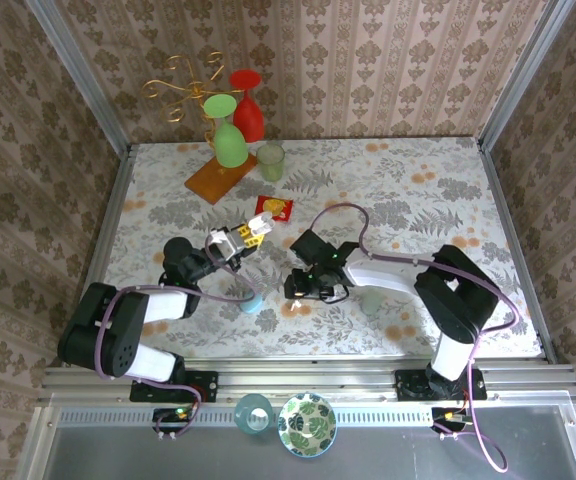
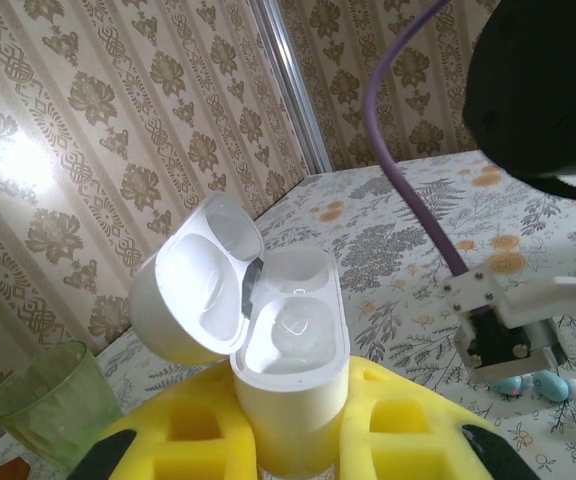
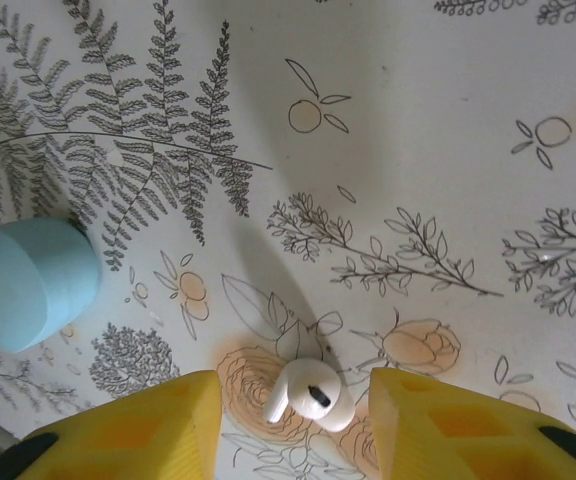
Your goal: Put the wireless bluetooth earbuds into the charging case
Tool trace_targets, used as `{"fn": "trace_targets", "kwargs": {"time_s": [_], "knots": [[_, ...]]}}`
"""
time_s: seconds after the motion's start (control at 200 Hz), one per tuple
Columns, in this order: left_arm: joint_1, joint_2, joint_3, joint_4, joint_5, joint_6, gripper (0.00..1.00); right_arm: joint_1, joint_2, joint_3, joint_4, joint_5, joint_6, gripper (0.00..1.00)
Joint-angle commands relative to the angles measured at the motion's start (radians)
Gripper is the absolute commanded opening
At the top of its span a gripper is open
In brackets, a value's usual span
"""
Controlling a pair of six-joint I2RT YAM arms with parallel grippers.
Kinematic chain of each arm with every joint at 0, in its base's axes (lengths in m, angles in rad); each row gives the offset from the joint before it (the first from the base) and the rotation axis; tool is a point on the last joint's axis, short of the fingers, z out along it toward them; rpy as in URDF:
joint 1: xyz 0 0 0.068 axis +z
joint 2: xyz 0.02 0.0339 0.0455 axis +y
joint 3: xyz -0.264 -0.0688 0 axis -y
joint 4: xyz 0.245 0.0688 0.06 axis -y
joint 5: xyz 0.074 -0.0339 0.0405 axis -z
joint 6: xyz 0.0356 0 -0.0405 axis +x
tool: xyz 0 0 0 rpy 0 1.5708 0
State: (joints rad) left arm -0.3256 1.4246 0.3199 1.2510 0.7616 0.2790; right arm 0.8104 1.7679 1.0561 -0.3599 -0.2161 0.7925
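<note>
Pale white hinged plastic charging case (image 2: pixel 288 340) clamped upright in left gripper (image 2: pixel 293 415), over counter (image 1: pixel 418 180) left-centre. Lid swung open leftward, sockets facing wrist camera. Small white plastic earbud (image 3: pixel 308 395) lies near counter's near edge, centre; stem points lower-left in right wrist view. Released right gripper (image 3: pixel 293 430) straddles it, not touching.

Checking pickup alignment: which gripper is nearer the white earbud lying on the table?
Right. The right gripper hangs over the earbud, fingers either side; the left gripper is away to the left, shut on the open charging case.
</note>
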Motion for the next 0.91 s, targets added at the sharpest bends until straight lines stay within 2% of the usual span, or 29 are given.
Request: {"fn": "trace_targets", "kwargs": {"time_s": [0.0,0.385,0.605,0.9], "knots": [[0.006,-0.015,-0.007,0.031,0.004,0.035,0.0,0.006,0.038,0.045,-0.07,-0.003,-0.05,0.41],[0.01,-0.002,0.004,0.031,0.016,0.037,0.0,0.006,0.093,0.089,-0.11,-0.059,-0.184,0.37],[0.014,0.003,0.004,0.031,0.017,0.04,0.0,0.005,0.112,0.087,-0.101,-0.084,-0.2,0.35],[0.017,0.008,0.007,0.03,0.022,0.036,0.0,0.005,0.122,0.085,-0.103,-0.085,-0.203,0.27]]}}
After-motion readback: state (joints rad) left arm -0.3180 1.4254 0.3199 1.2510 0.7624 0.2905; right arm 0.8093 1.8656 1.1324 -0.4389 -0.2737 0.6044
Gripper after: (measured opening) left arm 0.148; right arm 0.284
